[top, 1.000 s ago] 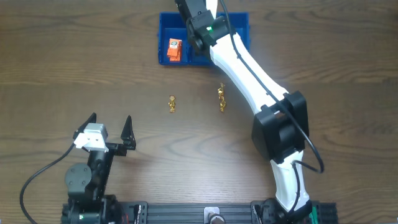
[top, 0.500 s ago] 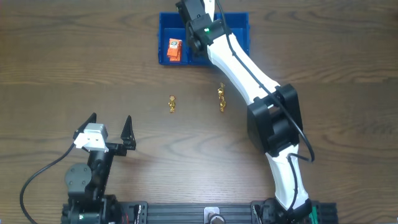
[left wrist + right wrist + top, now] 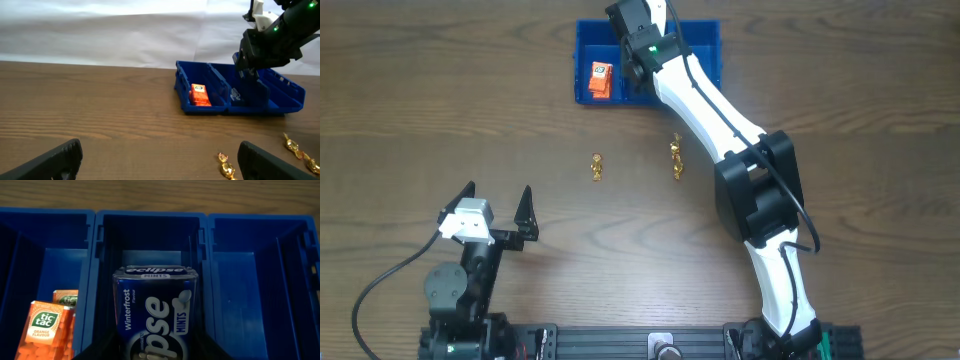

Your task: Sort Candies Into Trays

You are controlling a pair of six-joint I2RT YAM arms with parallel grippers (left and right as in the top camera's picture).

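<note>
Three compartments in the blue tray [image 3: 95, 255]. The mint tin [image 3: 156, 310] stands upright over the middle one, clamped between the fingers of the right tool [image 3: 156, 352]. The tin's sides stand apart from both divider walls. An orange candy box [image 3: 601, 81] lies in the left compartment. Gold-wrapped candies [image 3: 597, 166] lie on the tabletop [image 3: 880, 130], well apart from the tray. The left tool [image 3: 498, 190] is near its base, fingers spread wide, holding nothing.

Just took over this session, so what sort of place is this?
Likely a lab test bench: a bare wood-grain table, a white backdrop sheet behind it, and a blue three-bin tray for sorting.
</note>
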